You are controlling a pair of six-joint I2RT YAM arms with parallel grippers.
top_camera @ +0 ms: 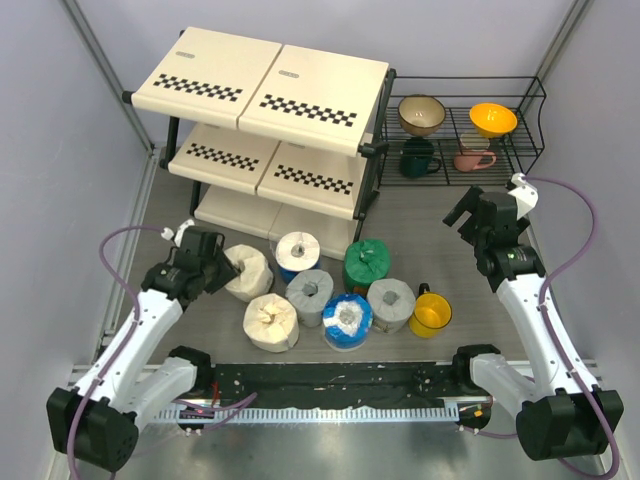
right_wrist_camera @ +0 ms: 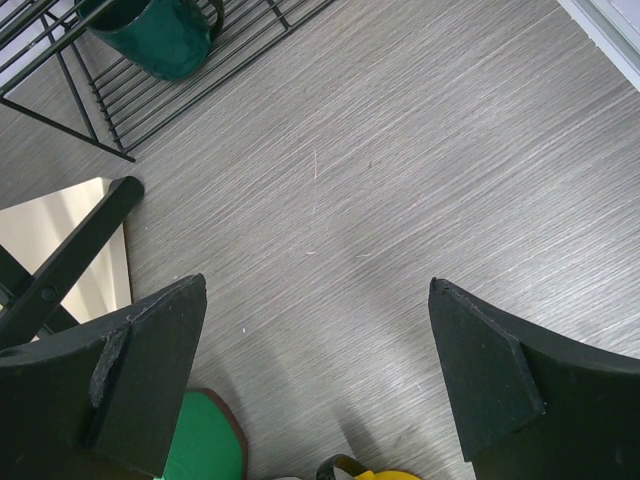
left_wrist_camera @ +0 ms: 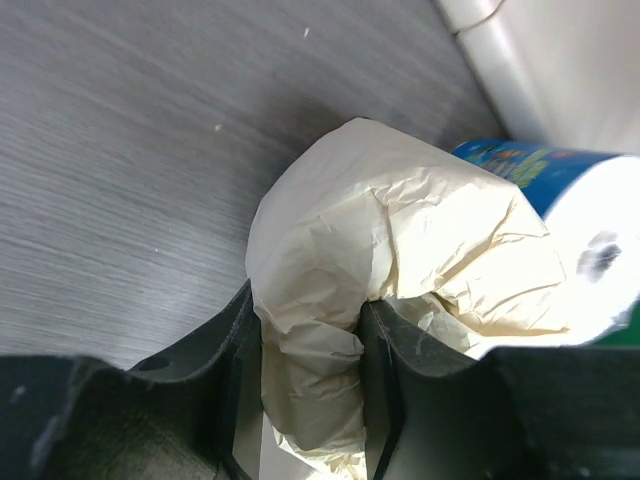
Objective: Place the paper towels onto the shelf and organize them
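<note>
Several wrapped paper towels stand on the table in front of the shelf (top_camera: 265,80). My left gripper (top_camera: 222,268) is shut on the twisted top of a cream paper towel (top_camera: 250,272); in the left wrist view the crumpled cream wrap (left_wrist_camera: 400,230) is pinched between the fingers (left_wrist_camera: 385,370) of the gripper (left_wrist_camera: 312,340). Close by are a second cream roll (top_camera: 271,322), a blue-and-white roll (top_camera: 297,255) (left_wrist_camera: 590,220), two grey rolls (top_camera: 310,297) (top_camera: 391,305), another blue roll (top_camera: 347,320) and a green roll (top_camera: 367,265) (right_wrist_camera: 205,440). My right gripper (top_camera: 462,215) (right_wrist_camera: 318,285) hangs open over bare table.
A yellow mug (top_camera: 431,314) (right_wrist_camera: 375,474) sits beside the right grey roll. A black wire rack (top_camera: 500,150) at the back right holds bowls and mugs, among them a green mug (right_wrist_camera: 165,35). The shelf's black frame leg (right_wrist_camera: 70,260) stands left of the right gripper.
</note>
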